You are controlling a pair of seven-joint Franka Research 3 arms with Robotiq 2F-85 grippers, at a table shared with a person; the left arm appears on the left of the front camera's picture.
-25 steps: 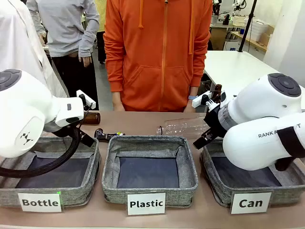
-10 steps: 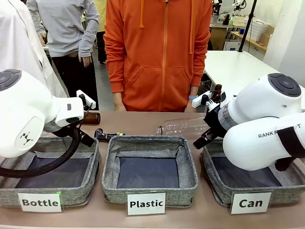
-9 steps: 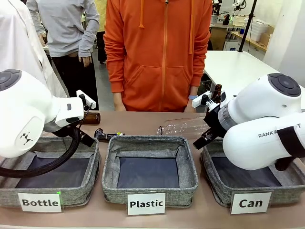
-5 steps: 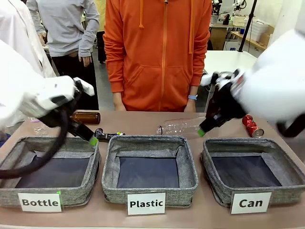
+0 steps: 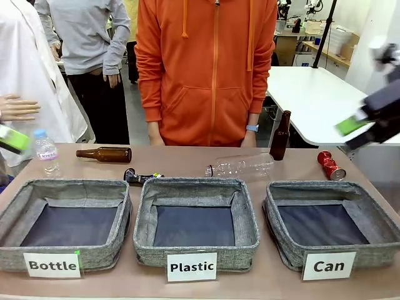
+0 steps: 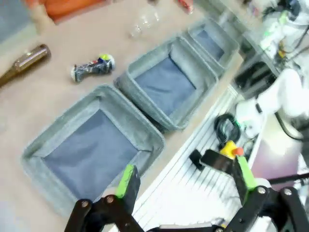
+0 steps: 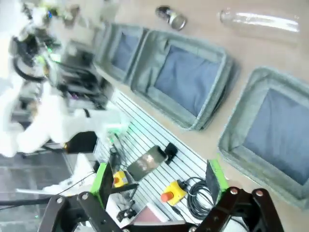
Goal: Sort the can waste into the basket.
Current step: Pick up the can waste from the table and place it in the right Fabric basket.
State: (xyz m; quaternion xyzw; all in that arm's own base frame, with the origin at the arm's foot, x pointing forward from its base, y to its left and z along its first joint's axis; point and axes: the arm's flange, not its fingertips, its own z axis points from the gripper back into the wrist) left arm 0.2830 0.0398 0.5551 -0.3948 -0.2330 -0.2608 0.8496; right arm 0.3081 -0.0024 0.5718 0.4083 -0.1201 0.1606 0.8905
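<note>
The red can (image 5: 330, 165) lies crushed on the table behind the right-hand basket (image 5: 275, 215), whose card reads "Can". The black can (image 5: 139, 177) lies behind the gap between the "Bottle" and "Plastic" baskets. My left gripper (image 5: 11, 140) is at the far left edge, raised off the table; my right gripper (image 5: 357, 130) is blurred, high at the right edge. In the left wrist view the left gripper (image 6: 186, 179) stands open and empty, high above the black can (image 6: 91, 67) and the Bottle basket. The right gripper (image 7: 158, 176) is open and empty above the Can basket (image 7: 280, 130).
A brown bottle (image 5: 105, 154) lies at the back left and another (image 5: 279, 136) stands at the back right. A clear bottle (image 5: 240, 166) lies behind the Plastic basket (image 5: 197, 194); a small water bottle (image 5: 45, 153) stands left. A person in orange stands opposite; a hand (image 5: 17, 107) shows left.
Both arms have swung up and outward from over the baskets to the picture's edges. The cans and bottles they hid now show. Nothing was picked up.
</note>
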